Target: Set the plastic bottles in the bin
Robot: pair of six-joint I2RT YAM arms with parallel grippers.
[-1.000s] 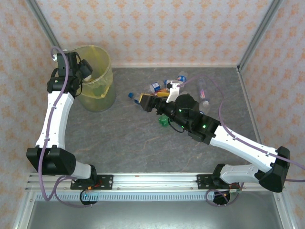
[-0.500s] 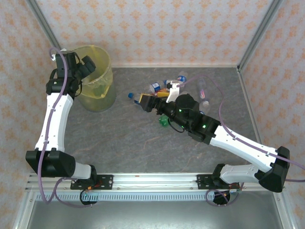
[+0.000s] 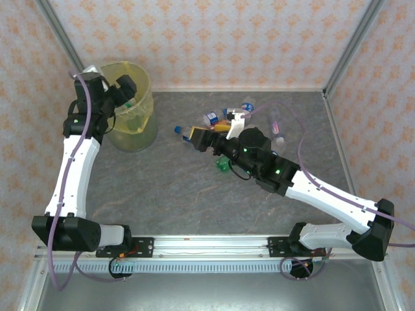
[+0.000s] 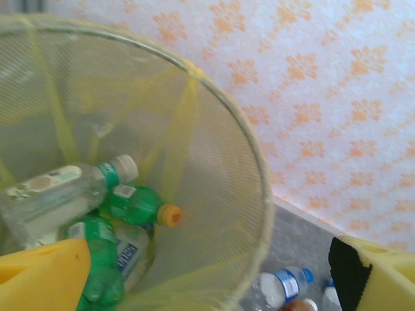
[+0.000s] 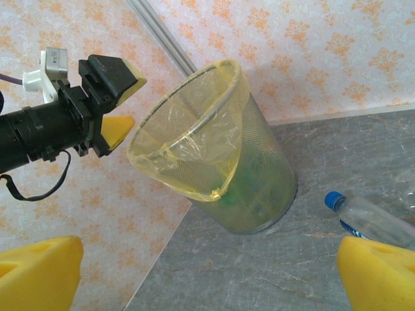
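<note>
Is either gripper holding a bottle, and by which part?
Nothing is held. The left gripper is open by the bin; the right gripper is open over the loose bottles.

Top cam: fixed high up behind my bases, tilted down & fwd, far enough to take in the whole table (image 3: pixel 168 188) and the back wall (image 3: pixel 214 39). Left wrist cam: v. close over the bin (image 4: pixel 220 168), looking down into it, my pads (image 4: pixel 39 272) at the bottom corners. Right wrist cam: raised well above the tabletop, facing down & left across it, farther off. Both wrist cams share the bin; the right one also catches my left gripper (image 5: pixel 120 103).
</note>
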